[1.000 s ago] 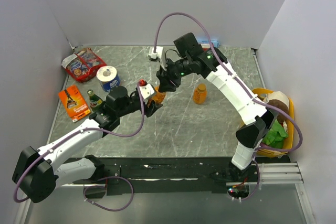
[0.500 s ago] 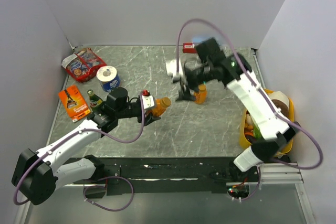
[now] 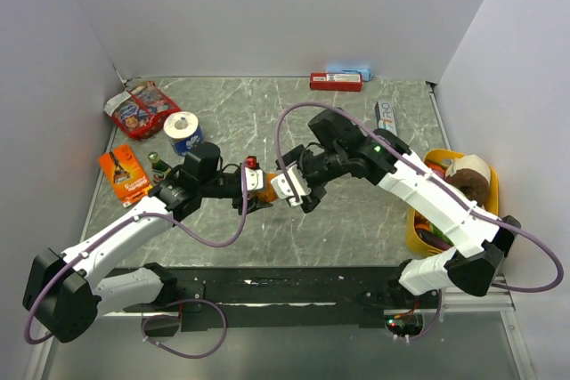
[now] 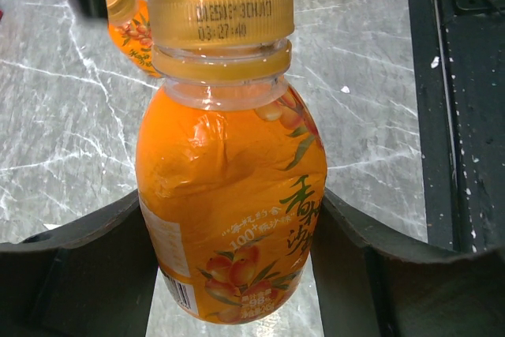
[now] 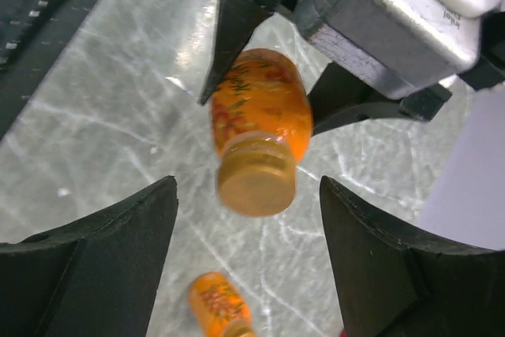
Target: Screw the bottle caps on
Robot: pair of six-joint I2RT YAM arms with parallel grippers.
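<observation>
My left gripper (image 4: 237, 274) is shut on an orange bottle (image 4: 229, 195), holding it by the body, and its gold-orange cap (image 4: 221, 13) sits on the neck. In the top view this bottle (image 3: 266, 191) lies tilted toward my right gripper (image 3: 298, 191). The right gripper (image 5: 248, 187) is open, its fingers on either side of the cap (image 5: 256, 183) with gaps on both sides. A second capped orange bottle (image 5: 215, 305) stands on the table beyond, also visible in the left wrist view (image 4: 130, 33). In the top view the right arm hides it.
A toilet-paper roll (image 3: 183, 131), a green glass bottle (image 3: 160, 166) and snack packets (image 3: 140, 109) sit at the left. A red box (image 3: 336, 82) lies at the back wall, a tube (image 3: 386, 116) at the back right. A yellow basket (image 3: 495, 186) stands at the right edge.
The right gripper opened and swung right. It has now come back low, facing the cap of the held bottle. The left gripper kept its grip.
</observation>
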